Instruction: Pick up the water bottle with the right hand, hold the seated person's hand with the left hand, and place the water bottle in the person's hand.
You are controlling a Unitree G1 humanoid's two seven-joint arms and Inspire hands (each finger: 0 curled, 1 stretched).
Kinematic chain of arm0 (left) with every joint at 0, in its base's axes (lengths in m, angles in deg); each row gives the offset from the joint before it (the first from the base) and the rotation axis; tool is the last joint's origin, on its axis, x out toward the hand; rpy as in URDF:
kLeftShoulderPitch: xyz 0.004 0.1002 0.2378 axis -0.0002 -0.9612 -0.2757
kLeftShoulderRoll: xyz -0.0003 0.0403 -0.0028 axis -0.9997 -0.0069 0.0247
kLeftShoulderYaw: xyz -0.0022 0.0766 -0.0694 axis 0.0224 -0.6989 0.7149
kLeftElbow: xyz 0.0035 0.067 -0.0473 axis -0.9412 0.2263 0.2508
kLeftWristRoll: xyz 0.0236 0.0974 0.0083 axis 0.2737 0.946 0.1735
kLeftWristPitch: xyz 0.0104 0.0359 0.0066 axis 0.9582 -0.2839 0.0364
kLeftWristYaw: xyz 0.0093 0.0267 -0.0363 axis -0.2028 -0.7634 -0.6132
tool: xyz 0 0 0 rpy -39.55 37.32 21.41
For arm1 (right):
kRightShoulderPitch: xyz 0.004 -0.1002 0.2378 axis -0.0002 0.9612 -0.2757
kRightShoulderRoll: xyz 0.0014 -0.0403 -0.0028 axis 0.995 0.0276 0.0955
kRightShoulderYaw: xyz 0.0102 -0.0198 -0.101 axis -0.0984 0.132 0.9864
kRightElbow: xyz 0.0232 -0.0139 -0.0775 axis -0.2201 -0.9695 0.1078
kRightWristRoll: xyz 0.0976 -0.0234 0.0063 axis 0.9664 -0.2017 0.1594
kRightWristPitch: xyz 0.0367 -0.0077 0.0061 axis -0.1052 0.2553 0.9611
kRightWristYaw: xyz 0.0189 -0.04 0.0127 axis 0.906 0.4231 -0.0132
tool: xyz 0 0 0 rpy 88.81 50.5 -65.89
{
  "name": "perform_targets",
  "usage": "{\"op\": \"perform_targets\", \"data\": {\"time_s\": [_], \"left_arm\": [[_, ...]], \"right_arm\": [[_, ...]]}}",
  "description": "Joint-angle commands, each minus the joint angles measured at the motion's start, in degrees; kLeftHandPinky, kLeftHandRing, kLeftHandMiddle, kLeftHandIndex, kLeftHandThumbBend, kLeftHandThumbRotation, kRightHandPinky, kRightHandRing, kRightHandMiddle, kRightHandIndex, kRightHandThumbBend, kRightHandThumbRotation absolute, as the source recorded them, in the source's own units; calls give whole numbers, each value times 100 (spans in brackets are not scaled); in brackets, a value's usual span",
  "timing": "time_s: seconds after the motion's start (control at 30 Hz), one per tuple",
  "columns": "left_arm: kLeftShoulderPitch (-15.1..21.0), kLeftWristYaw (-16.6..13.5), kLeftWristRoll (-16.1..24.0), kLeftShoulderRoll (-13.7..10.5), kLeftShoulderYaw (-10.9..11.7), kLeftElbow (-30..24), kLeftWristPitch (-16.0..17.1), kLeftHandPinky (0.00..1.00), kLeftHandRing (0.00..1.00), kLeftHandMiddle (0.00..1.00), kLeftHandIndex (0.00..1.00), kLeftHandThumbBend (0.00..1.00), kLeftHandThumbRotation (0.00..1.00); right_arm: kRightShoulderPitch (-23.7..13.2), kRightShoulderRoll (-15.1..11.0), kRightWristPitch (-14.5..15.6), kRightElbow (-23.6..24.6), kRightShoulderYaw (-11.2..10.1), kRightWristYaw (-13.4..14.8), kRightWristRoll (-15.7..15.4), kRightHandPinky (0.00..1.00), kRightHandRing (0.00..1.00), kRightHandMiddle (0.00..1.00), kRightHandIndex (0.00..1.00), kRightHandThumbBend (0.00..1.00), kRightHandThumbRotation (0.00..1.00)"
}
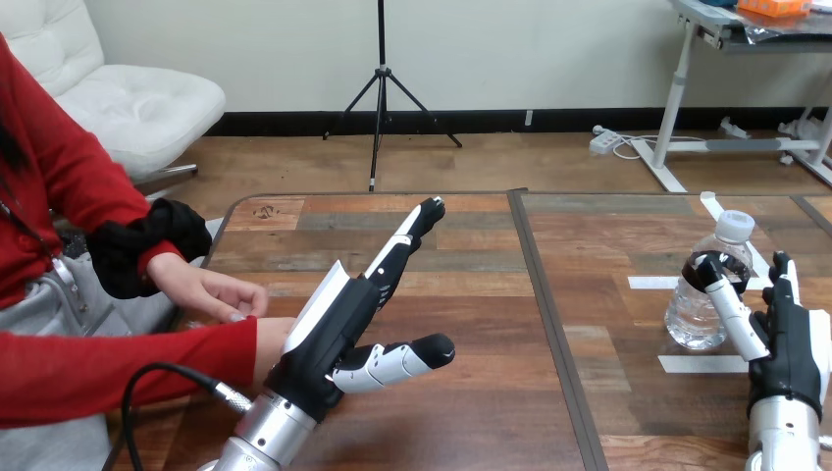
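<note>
A clear water bottle [699, 306] with a white cap stands upright at the table's right side. My right hand [791, 345] is just to its right, fingers pointing forward, with the thumb [731, 309] lying across the bottle's near side. Over the table's left half, my left hand [338, 329] is open, fingers stretched forward and thumb out to the right. The person's red-sleeved forearm [128, 368] reaches in from the left; its wrist [269, 345] ends behind my left hand, and I cannot tell whether they touch. The person's other hand [211, 290] rests at the table's left edge.
White tape strips [702, 364] lie on the wooden table [491, 392] around the bottle. A dark seam [549, 324] runs down the table's middle.
</note>
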Motion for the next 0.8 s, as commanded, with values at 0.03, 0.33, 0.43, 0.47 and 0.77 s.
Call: {"op": "perform_targets", "data": {"time_s": [0.03, 0.33, 0.43, 0.47, 0.77], "left_arm": [[131, -46, -95, -25, 139, -234, 59, 100, 100, 100, 100, 100, 80], [103, -48, -104, -30, 148, -263, 48, 100, 100, 100, 100, 100, 80], [95, -67, -91, -27, 153, -279, 50, 100, 100, 100, 100, 100, 80], [95, -56, -105, -25, 152, -277, 53, 100, 100, 100, 100, 100, 80], [72, -28, -132, -44, 149, -317, 76, 100, 100, 100, 100, 100, 80]], "right_arm": [[-584, -161, 96, -61, 122, 5, -78, 93, 99, 100, 100, 100, 70], [-725, -179, 296, -165, 115, -225, 1, 93, 100, 100, 100, 100, 66], [-775, -193, 370, -202, 120, -245, -9, 94, 100, 100, 100, 100, 65], [-788, -196, 387, -211, 117, -259, -6, 95, 100, 100, 100, 100, 64], [-902, -242, 553, -281, 116, -373, -7, 96, 100, 100, 100, 100, 62]]}}
